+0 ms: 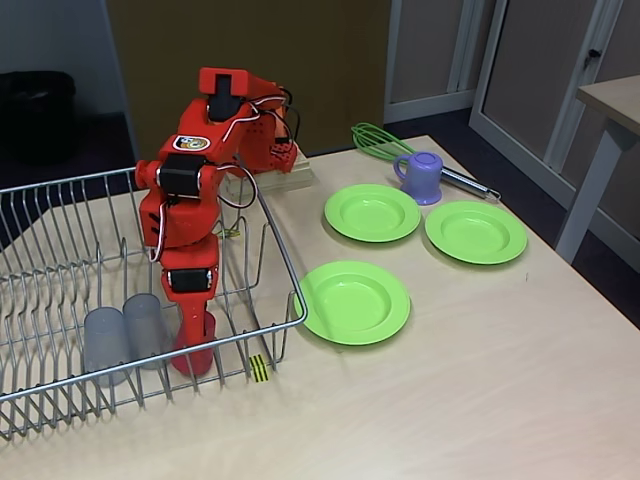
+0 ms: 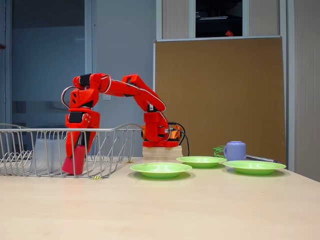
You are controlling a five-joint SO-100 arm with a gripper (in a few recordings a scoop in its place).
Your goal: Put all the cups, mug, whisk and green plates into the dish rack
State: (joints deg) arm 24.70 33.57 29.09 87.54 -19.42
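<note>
1. The red arm reaches down into the dish rack [image 1: 60, 215], and the gripper [image 1: 190, 345] is low inside it, near the front right corner, just behind the striped tag [image 1: 259, 368].
2. Between the fingers sits the red cup [image 2: 74, 160]: the low fixed view shows it tilted, straddled from above, its bottom at or just above the rack's floor. From above, cup and fingers are the same red, so where one ends and the other begins is hard to tell.
3. The pincer is opening around that cup to let it go.
4. Just left of the gripper, the two grey cups [image 1: 128, 335] stand upside down side by side in the rack, close to the red cup; contact cannot be made out.
5. Out on the table [image 1: 470, 380], three green plates [image 1: 355, 301] lie flat, none in the rack: one just right of the rack's corner, two further back, near each other.
6. The mug [image 1: 423, 177] stands upside down behind the two far plates, handle to the left in the high view.
7. The whisk [image 1: 378, 139] lies on the table behind the mug, green loops to the left, silver handle running off to the right.
</note>
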